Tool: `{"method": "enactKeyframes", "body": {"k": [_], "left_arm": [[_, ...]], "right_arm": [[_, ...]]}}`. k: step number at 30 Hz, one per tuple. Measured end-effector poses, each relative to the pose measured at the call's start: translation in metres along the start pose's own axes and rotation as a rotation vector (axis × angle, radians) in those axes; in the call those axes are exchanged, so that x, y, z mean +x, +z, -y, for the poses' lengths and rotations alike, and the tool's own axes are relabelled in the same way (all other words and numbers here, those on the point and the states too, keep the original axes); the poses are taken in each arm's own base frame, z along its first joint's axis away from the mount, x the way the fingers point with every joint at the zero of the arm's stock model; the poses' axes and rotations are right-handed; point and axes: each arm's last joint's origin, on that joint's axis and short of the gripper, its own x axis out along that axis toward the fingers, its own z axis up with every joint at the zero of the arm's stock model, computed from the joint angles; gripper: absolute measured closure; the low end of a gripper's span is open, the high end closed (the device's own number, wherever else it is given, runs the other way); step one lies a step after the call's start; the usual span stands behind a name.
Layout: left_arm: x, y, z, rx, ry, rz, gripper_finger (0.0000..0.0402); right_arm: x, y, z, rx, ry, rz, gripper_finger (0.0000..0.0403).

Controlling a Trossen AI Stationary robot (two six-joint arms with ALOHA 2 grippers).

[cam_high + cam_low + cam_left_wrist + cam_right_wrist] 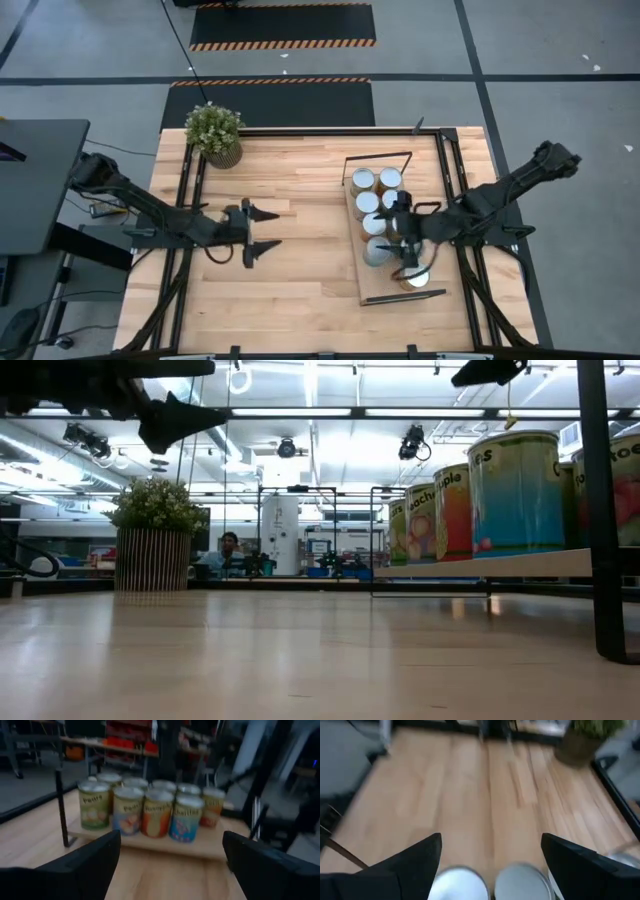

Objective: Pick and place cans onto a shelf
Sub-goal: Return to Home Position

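Right end effector (pixel 491 842): fingers spread wide, nothing held. It hangs low over the cans (pixel 372 203), with two silver tops just beneath it.

Cans: upright, packed in two rows on the shelf (pixel 383 288). Every can in view stands there.

Shelf: light board with black wire frames at its short ends, on the right half of the tabletop (pixel 300 290).

Left end effector (pixel 265 230): fingers apart, empty, moving over bare wood left of centre and facing the shelf.

Hazard: the right arm probably has to lift clear to retire. A low or sideways pull could clip a can top or catch the wire frame, and the tight rows might topple together. The end can looks the likeliest to roll off.

Surface: pale plank wood, flat and smooth, with a potted plant (pixel 213 130) at the far left corner.

Room: grey floor with black-and-orange hazard strips, strip lighting and racks. A person (pixel 229 550) sits far behind.
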Motion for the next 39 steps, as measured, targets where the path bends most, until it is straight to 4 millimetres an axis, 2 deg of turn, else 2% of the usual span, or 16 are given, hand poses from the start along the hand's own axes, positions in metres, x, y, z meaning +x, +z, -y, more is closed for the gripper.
{"method": "enactKeyframes", "body": {"k": [5, 10, 19, 30, 39], "left_arm": [[-0.012, -0.007, -0.014, -0.075, -0.026, 0.117, 0.0047], [-0.022, -0.016, -0.022, -0.082, -0.036, 0.163, 0.0047], [-0.039, -0.007, -0.035, -0.082, 0.017, 0.258, 0.0062], [-0.051, 0.009, -0.056, -0.052, 0.177, 0.313, 0.0166], [-0.065, 0.015, -0.066, -0.043, 0.274, 0.324, 0.0278]], "right_arm": [[-0.011, -0.019, 0.009, 0.02, 0.07, 0.201, 0.0053], [-0.017, -0.042, 0.015, 0.016, 0.121, 0.303, 0.0053], [-0.028, -0.078, 0.033, -0.01, 0.098, 0.431, 0.0053], [-0.044, -0.114, 0.058, -0.011, 0.045, 0.71, 0.0054], [-0.039, -0.141, 0.07, 0.003, -0.044, 0.789, 0.0054]]}}
